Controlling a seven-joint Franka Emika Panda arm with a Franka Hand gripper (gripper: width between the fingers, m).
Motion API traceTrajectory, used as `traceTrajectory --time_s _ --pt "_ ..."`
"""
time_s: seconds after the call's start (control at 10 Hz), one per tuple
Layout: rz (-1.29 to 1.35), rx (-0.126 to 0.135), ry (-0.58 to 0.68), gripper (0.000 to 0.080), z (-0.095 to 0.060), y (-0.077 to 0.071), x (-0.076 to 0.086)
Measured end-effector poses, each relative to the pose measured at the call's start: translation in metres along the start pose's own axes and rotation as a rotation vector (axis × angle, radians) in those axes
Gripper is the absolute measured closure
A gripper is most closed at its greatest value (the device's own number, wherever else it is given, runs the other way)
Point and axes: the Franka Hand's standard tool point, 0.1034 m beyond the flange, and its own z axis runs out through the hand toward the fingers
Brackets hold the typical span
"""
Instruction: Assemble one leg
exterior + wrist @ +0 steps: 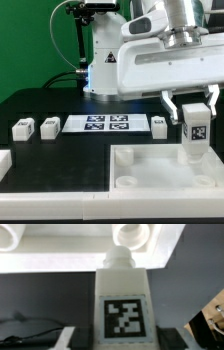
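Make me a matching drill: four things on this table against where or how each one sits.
1. held leg
2. marker board
3. big white tray
4. leftmost leg

A. lying far on the exterior view's left
B. upright in the gripper
C. flat, with legs lying on either side
D. at the front, below the held leg

Pairs: 1-B, 2-C, 3-D, 4-A

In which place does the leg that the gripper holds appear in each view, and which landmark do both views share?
Exterior view: the leg hangs upright in the gripper, at that view's right, over the tray-like part.
Wrist view: the leg fills the middle, its tip toward a corner socket.
Shared landmark: the tray-like part.
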Motion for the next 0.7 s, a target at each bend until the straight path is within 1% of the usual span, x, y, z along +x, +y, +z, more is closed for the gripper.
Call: traceTrajectory --time_s 0.1,0.2,0.3,0.5,0.7 --pt "0.003 0.004 -0.010 0.0508 0.007 -0.007 -0.005" --pt "0.001 0.009 -0.007 0.0508 0.010 -0.012 -0.003" --pt "0.001 0.008 -0.008 0.0508 0.011 -0.011 -0.002" --pt "0.004 0.005 -0.009 0.0508 0.018 -0.008 -0.001" --pt "0.002 0.005 -0.022 0.0508 0.025 -0.009 -0.009"
